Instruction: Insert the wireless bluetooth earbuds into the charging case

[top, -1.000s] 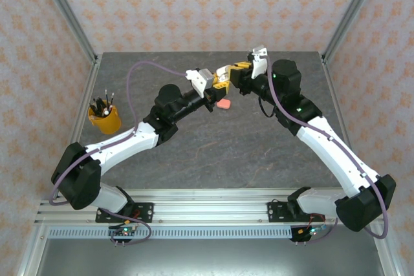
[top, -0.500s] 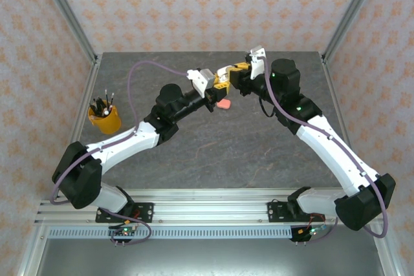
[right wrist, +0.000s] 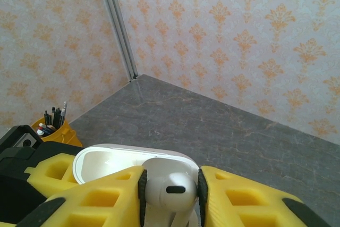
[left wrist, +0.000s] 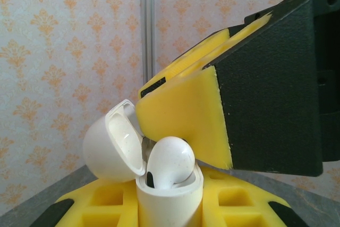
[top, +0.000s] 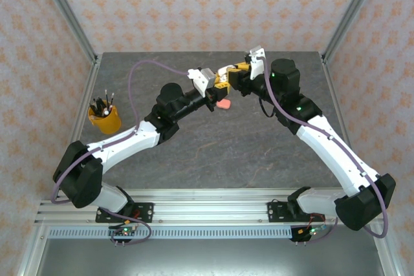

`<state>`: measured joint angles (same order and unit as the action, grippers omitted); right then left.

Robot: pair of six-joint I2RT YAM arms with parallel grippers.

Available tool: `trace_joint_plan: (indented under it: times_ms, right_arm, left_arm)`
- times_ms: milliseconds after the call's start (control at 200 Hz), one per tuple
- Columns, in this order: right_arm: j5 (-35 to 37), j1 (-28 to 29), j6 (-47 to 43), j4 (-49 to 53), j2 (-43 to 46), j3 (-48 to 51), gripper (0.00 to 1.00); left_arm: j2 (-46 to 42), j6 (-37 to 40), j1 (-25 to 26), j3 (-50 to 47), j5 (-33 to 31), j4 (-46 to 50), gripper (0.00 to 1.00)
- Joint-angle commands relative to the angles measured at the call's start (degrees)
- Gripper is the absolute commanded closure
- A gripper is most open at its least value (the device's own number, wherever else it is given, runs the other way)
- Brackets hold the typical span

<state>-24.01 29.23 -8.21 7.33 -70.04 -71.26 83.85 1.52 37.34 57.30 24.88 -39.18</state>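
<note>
The left claw is clamped on the open white charging case. The right claw seems to pinch a white earbud that sits partly down in the case, nearly seated. A small pink piece waits on the counter.

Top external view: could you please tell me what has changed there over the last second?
Very little: the left claw, holding the charging case, edged slightly right toward the right claw, which flanks the white earbud seated in the case. No visible pickup or release. The pink item and pen cup stayed put.
</note>
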Motion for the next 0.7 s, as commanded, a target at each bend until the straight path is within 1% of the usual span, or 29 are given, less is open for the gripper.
trace_joint_plan:
  times_ms: [0,415,565,691]
  right_arm:
    - [0.21,0.76,0.01,0.66,1.66,-2.21,0.67]
    - [3.58,0.74,0.02,-0.03,1.93,-2.92,0.63]
    - [6.37,0.65,0.83,-1.37,2.72,-2.65,0.6]
    - [9.51,-0.18,3.75,-2.25,4.0,-3.88,0.56]
  left_arm:
    - [0.76,0.11,-0.51,2.12,0.08,-1.95,1.0]
    - [0.96,-0.11,-0.52,1.76,0.08,-2.13,1.0]
    - [1.04,-0.15,-0.52,1.61,0.25,-2.35,1.0]
    - [1.05,-0.2,-0.52,1.21,0.34,-2.48,1.0]
